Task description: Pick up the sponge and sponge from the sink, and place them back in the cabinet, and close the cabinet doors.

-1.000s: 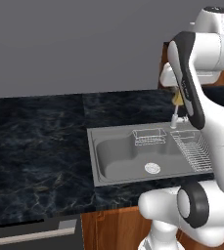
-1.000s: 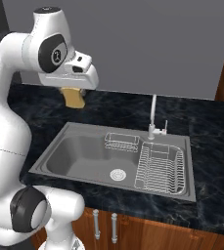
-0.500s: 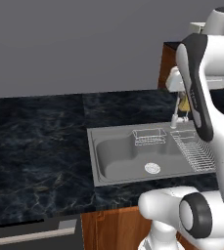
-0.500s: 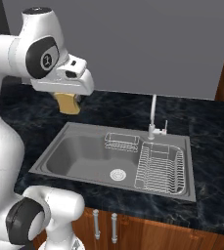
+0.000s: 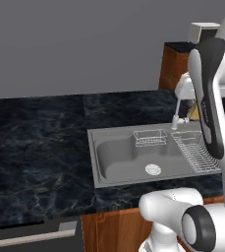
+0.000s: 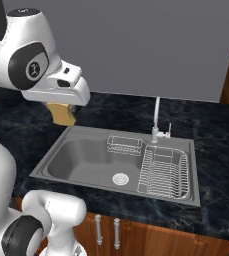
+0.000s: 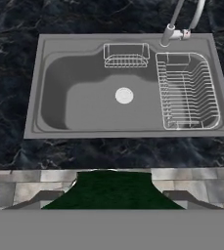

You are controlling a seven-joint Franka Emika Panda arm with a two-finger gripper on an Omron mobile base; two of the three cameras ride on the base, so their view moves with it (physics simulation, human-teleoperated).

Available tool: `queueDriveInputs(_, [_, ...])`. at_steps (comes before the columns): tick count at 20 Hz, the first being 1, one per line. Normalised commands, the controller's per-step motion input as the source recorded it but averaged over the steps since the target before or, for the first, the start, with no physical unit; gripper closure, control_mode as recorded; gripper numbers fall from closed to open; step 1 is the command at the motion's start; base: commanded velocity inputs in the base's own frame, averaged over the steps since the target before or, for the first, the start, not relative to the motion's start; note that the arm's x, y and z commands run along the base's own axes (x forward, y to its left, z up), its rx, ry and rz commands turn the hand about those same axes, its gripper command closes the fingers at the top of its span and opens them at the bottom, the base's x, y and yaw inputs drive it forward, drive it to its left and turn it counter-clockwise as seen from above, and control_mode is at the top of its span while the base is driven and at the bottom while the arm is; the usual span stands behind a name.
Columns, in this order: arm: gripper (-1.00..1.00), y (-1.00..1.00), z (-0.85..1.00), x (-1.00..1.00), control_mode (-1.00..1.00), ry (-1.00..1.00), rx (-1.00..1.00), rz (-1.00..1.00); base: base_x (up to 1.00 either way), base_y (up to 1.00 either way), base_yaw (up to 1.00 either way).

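High in front of the sink (image 7: pixel 33 97), my gripper (image 7: pixel 112 193) stays out: jaws clamped on a sponge (image 7: pixel 114 189), green face toward the camera, basin below.

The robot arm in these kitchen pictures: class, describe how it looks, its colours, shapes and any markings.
The arm is glossy white with rounded, tube-like links. Its joints are dark grey to black discs; one bears a small white mark. A black strip runs along one link in the left base view. The end effector has a blocky white housing with dark slots.
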Motion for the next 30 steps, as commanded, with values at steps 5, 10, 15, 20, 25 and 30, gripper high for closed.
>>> queueDriveInputs(5, [1.00, 0.00, 0.00, -0.44, -1.00, 0.00, 0.00, 0.00, 0.00, 0.00, 0.00])
queueDriveInputs(10, [1.00, 0.00, 0.00, -0.18, 1.00, 0.00, 0.00, 0.00, -0.24, -0.05, -0.01])
queueDriveInputs(15, [1.00, 0.00, 0.00, 0.00, 1.00, 0.00, 0.00, 0.00, -0.22, -0.46, -0.08])
queueDriveInputs(20, [1.00, 0.00, 0.00, 0.00, 1.00, 0.00, 0.00, 0.00, -0.06, -0.50, -0.24])
queueDriveInputs(25, [1.00, 0.00, 0.00, 0.00, 1.00, 0.00, 0.00, 0.00, 0.00, -0.31, -0.53])
queueDriveInputs(30, [1.00, 0.00, 0.00, 0.00, 1.00, 0.00, 0.00, 0.00, 0.00, -0.14, -0.68])
